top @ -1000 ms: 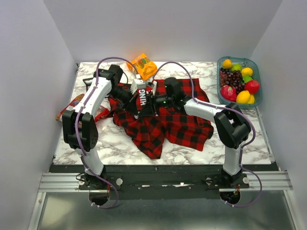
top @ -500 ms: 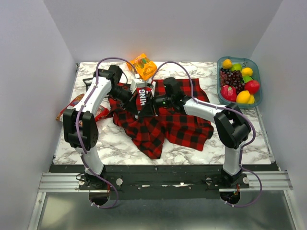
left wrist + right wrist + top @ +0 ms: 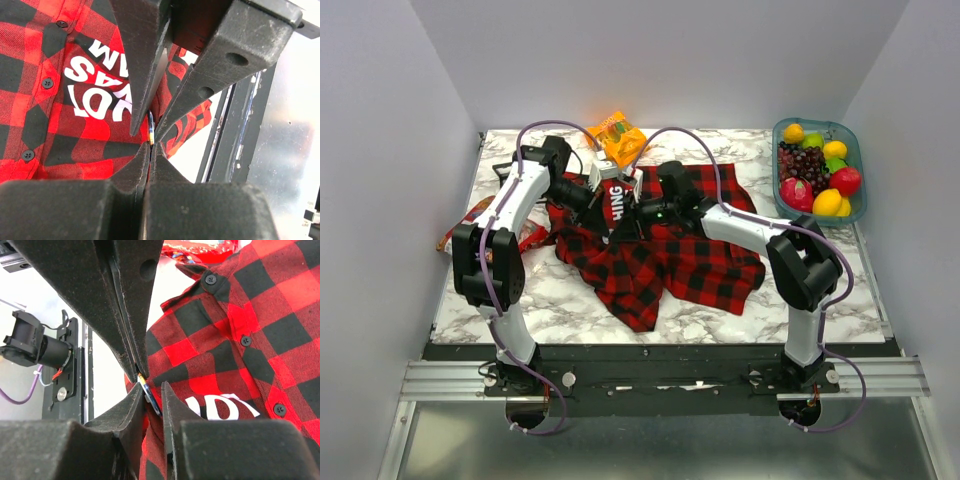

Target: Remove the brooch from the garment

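Marble surface (image 3: 720, 320) seen from above carries the garment (image 3: 690, 262) across its middle, with a lettered fold raised toward the far edge where the left tool (image 3: 601, 203) and right tool (image 3: 633, 210) meet tip to tip. From the left wrist, that tool's fingers are pressed together just under the thin brooch (image 3: 150, 125), on cloth or pin I cannot tell, so it should probably act as a firm anchor. From the right wrist, the right tool is slightly open around the brooch's edge; a slow, straight pull along the pin, away from the left tool, seems best to avoid tearing the plaid.
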`<state>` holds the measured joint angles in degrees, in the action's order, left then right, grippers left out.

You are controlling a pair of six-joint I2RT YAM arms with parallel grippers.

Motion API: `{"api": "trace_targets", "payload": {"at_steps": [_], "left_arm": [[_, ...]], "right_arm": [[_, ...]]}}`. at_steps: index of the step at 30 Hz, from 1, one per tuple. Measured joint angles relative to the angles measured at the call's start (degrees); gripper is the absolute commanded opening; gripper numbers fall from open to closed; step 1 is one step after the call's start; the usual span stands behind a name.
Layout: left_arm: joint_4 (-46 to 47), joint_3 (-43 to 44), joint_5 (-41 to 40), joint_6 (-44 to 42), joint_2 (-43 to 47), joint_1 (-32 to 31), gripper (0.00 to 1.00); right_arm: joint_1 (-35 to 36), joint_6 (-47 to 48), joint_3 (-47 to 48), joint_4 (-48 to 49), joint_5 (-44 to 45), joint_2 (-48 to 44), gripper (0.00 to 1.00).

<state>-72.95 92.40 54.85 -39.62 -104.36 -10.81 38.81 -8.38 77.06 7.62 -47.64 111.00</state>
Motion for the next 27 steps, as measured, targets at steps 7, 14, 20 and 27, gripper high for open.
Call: {"api": "trace_targets", "payload": {"at_steps": [7,14,20,27], "left_arm": [[1.0,-0.5,-0.2,0.0,0.0,0.2,0.0],[-0.6,-0.1,-1.7,-0.2,0.1,-0.4,0.0],[-2.6,0.2,-4.3,0.3,1.0,-0.4,0.0],[-0.6,-1.8,-5.5,6.6,4.9,-0.4,0.0]], "right_arm": [[0.5,2.8,0.9,-2.9,2.5,-0.1,0.27],[0.0,12.7,-4.3,-6.2,2.3,-6.4,0.48],[-2.3,21.2,-8.9,-10.5,-3.0,-12.5,0.54],[-1.8,21.9,-5.2,-11.1,-3.0,-10.0,0.55]]}}
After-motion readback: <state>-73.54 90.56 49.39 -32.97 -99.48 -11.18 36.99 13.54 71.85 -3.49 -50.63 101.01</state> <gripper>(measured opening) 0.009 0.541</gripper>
